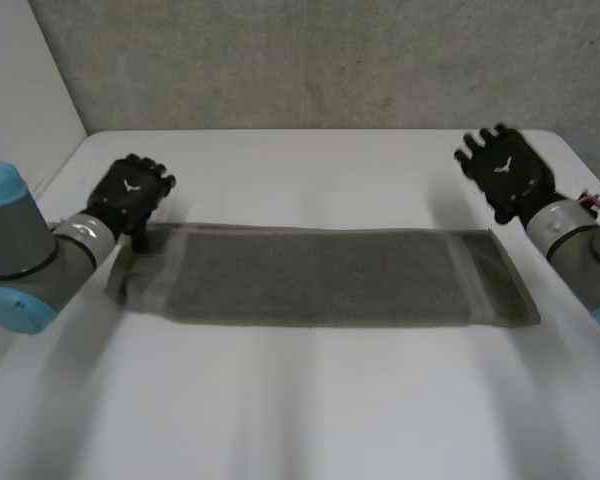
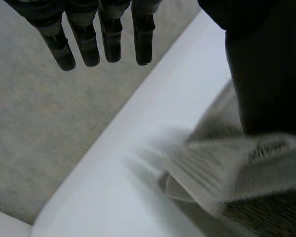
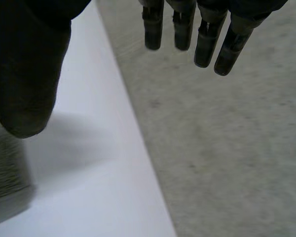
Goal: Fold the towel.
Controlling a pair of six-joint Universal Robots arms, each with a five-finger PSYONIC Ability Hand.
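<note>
A grey towel (image 1: pixel 320 275) lies flat on the white table (image 1: pixel 300 410) as a long strip running left to right. My left hand (image 1: pixel 130 195) is at the strip's far left corner, its fingers (image 2: pixel 89 39) straight and spread away from the thumb. In the left wrist view a rumpled towel corner (image 2: pixel 246 168) lies just below the thumb and nothing is gripped. My right hand (image 1: pixel 505 175) hovers just beyond the far right corner with straight fingers (image 3: pixel 202 34). There the towel's edge (image 3: pixel 5 173) lies under the thumb, apart from it.
A grey floor lies beyond the table's far edge, well below both hands. The table's bare front half stretches toward me. The left arm (image 1: pixel 20 260) and right arm (image 1: pixel 580 250) flank the towel's ends.
</note>
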